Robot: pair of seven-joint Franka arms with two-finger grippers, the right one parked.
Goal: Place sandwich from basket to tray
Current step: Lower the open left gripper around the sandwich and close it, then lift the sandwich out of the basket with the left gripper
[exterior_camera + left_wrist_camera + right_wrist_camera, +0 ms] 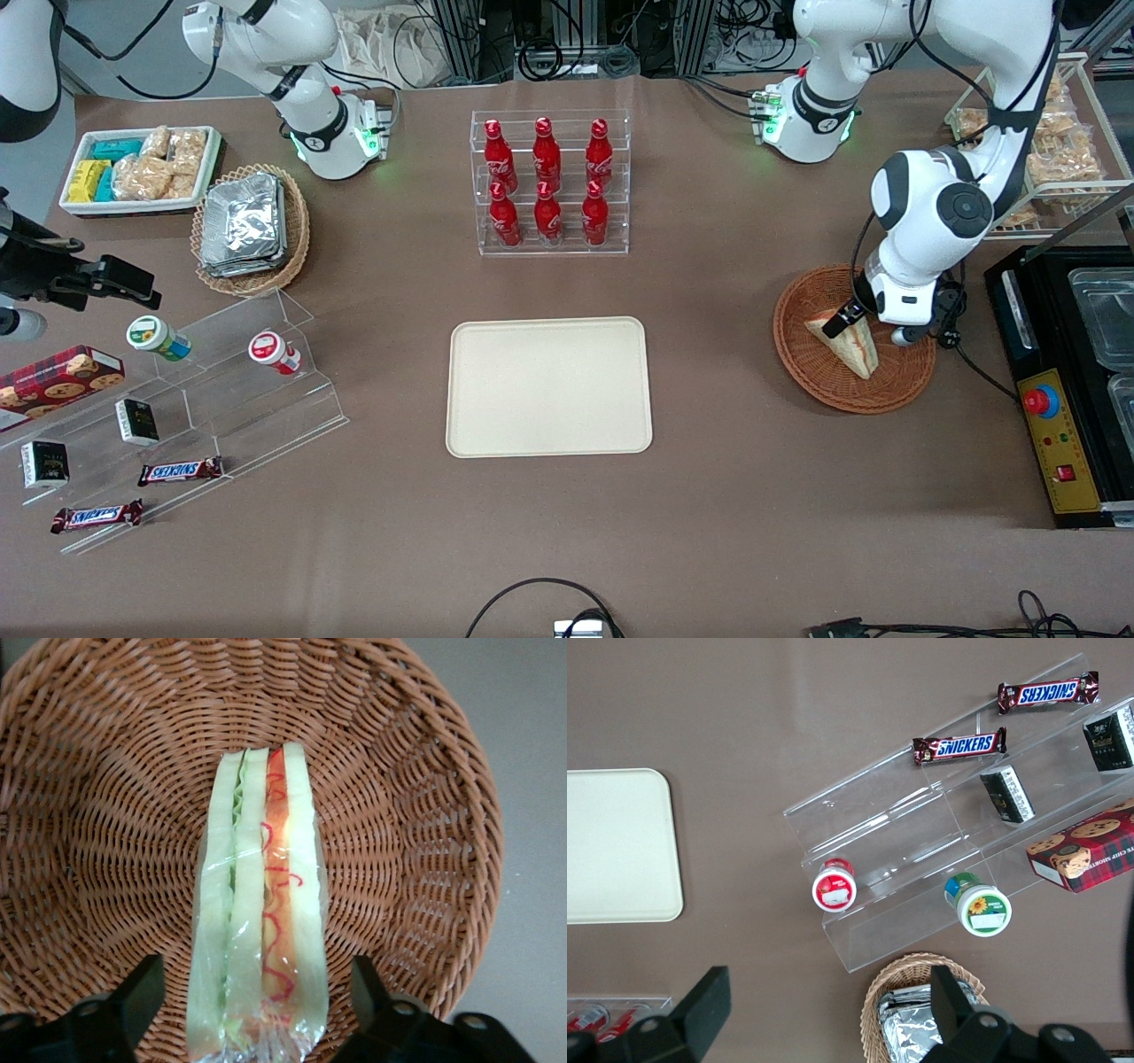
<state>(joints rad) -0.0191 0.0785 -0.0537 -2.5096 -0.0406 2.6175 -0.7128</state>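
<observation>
A: Where was everything?
B: The tray (548,387) sat bare mid-table; the sandwich (846,341) lay in the basket (811,372), and the gripper (257,997) straddled it, fingers spread.
A: Risk?
B: The slick wrap could've slipped if pinched off-centre.

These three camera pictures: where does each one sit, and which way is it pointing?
Front view: mounted high, facing both arms across the brown table; the working arm reaches into the round reddish-brown wicker basket.
Left wrist view: on the working arm, looking down its open pincer straddling the wrapped triangular sandwich.
Right wrist view: on the parked arm, looking down at the clear acrylic snack shelf; its own fingers show.
Shared: front and right wrist views both show the cream rectangular tray.
</observation>
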